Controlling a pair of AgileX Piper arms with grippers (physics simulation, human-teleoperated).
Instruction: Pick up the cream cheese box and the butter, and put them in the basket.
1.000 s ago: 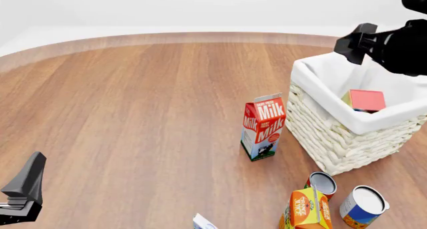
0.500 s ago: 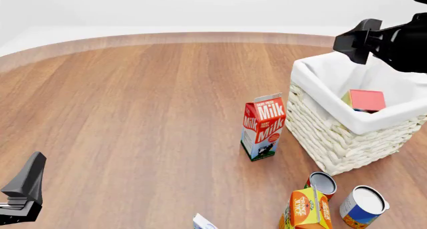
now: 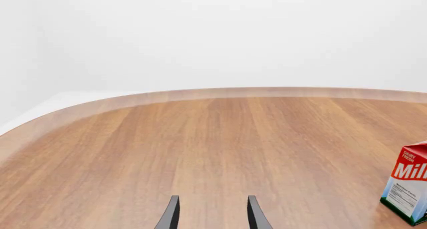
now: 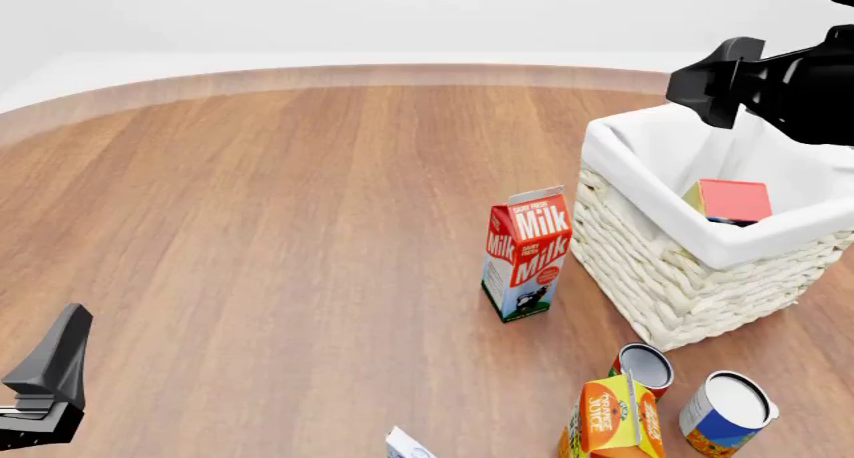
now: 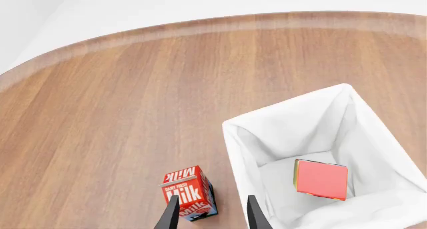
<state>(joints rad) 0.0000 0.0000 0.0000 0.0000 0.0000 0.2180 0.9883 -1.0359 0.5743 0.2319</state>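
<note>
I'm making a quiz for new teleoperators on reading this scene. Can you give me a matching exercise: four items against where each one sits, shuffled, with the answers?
Items:
1. butter
2. milk carton
3. orange juice carton
4. right gripper

Places:
A. upright on the table just left of the basket
B. above the basket's far rim
C. inside the basket, on the white liner
D. near the front edge, beside two cans

Pairs: 1-C, 2-A, 3-D, 4-B
</note>
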